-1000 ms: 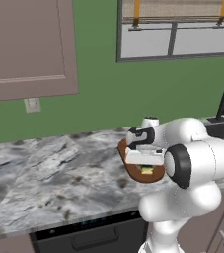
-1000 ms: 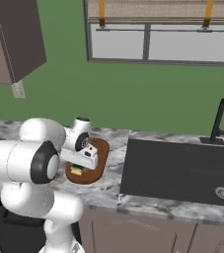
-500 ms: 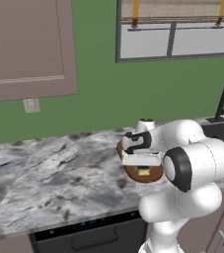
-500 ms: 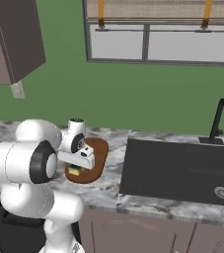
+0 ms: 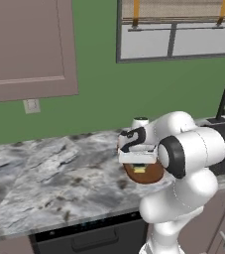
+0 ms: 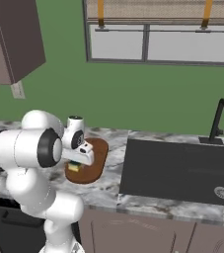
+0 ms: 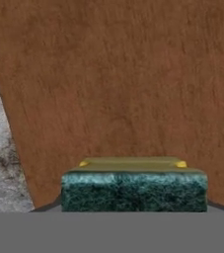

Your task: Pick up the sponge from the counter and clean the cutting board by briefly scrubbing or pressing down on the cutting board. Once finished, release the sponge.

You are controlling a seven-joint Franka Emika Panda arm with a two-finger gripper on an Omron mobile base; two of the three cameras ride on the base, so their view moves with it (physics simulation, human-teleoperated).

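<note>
The sponge [image 7: 133, 190], dark green on one face with a yellow body, sits right at my fingertips in the hand view. Behind it lies the reddish-brown wood of the cutting board [image 7: 123, 89]. In the left base view my gripper [image 5: 139, 165] points down over the oval cutting board [image 5: 148, 177], shut on the sponge [image 5: 140, 169], which shows as a yellow sliver under the hand. The right base view has the gripper [image 6: 76, 163] above the board's [image 6: 94, 163] left half with the sponge [image 6: 74, 168] low against the wood. I cannot tell whether it presses on the board.
The marbled counter [image 5: 44, 168] stretches left of the board. A dark sink [image 6: 177, 170] with a black faucet [image 6: 221, 118] lies to the right. A green wall, window and wall cabinet [image 5: 25, 44] stand behind. The counter's front edge runs just below the board.
The hand with the sponge has slid slightly to the left across the board in the left base view. The grip is unchanged.
</note>
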